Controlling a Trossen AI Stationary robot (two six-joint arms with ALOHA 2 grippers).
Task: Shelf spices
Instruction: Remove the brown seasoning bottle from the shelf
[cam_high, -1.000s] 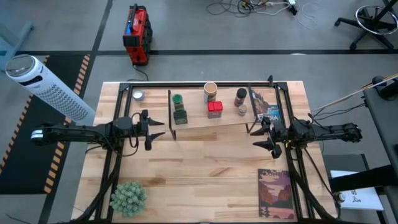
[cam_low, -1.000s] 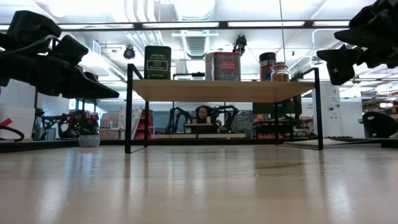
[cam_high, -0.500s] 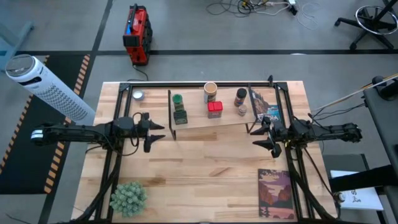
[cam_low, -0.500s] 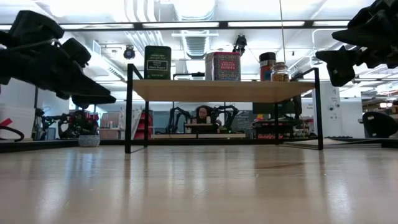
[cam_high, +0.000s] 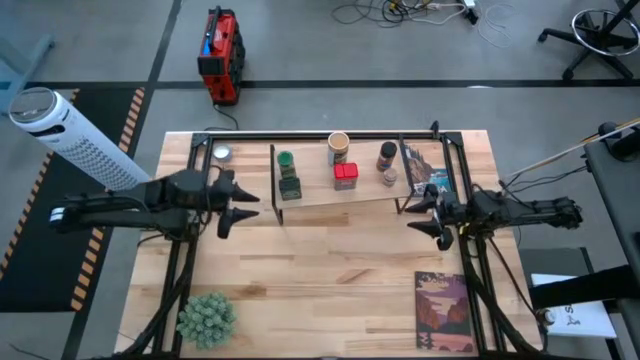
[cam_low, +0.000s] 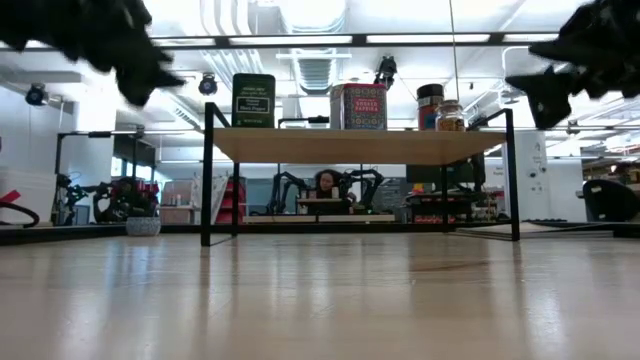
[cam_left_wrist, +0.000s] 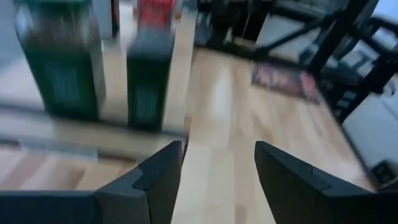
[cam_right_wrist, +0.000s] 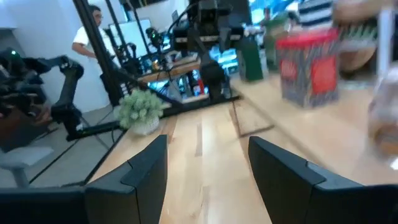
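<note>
While the pale wooden bench (cam_high: 330, 270) carries a plant ball (cam_high: 206, 318) and a book (cam_high: 443, 310), a grey floor with a red case (cam_high: 221, 57) is seen beyond it. On the shelf (cam_high: 345, 193) stand a green-lidded jar (cam_high: 286, 160), dark tin (cam_high: 290, 185), red tin (cam_high: 346, 176), tan cylinder (cam_high: 339, 147) and dark-lidded jar (cam_high: 387, 155); one small jar (cam_high: 222, 153) is left on the bench. The left gripper (cam_high: 236, 203) and right gripper (cam_high: 428, 216) are held empty beside the shelf ends, jaws parted. Labels cannot be read.
</note>
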